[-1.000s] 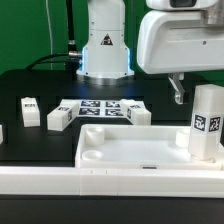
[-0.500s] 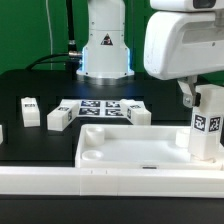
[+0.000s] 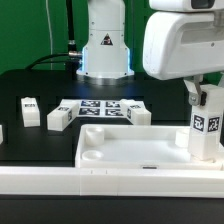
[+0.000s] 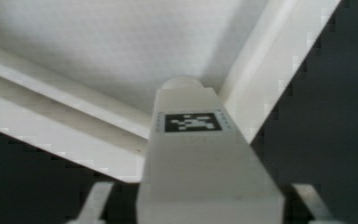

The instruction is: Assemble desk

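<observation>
Gripper point(image 3: 199, 97) astride smooth, square white plastic leg point(image 3: 207, 140), seemingly socketed in rimmed slab point(image 3: 125, 152); grip unclear.

Marker board point(image 3: 100, 107) flat on black table point(image 3: 40, 140), long white rail point(image 3: 60, 183) along front

Leg point(image 3: 206, 135) standing in slab point(image 3: 130, 141) corner, marker board point(image 3: 100, 108) beyond slab, loose legs point(image 3: 30, 111) flanking board
</observation>
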